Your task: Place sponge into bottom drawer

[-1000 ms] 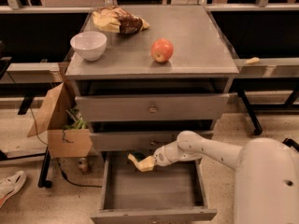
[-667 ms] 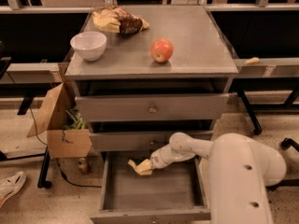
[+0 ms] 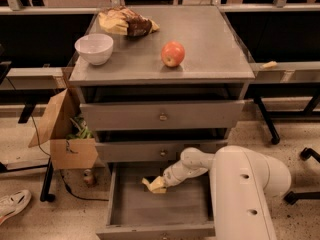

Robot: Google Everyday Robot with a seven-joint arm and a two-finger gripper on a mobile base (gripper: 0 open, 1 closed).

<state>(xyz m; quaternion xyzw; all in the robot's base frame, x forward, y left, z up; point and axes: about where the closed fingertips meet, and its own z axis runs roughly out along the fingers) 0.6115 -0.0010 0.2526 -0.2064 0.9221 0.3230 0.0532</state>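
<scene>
- The wide, shallow grey bottom drawer (image 3: 130, 209) stands pulled open.
- The claw (image 3: 162, 183) hangs low inside that drawer, towards its back, clamped on the sponge.
- The small dark foam sponge (image 3: 154, 185) is just above the drawer's floor. This looks like the placing step, and the next move calls for release.

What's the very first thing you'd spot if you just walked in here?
The big white robot arm at lower right, reaching into the open bottom drawer, where its gripper holds a dark sponge. Then the red apple, bright on the grey cabinet top, with a white bowl further left.
</scene>
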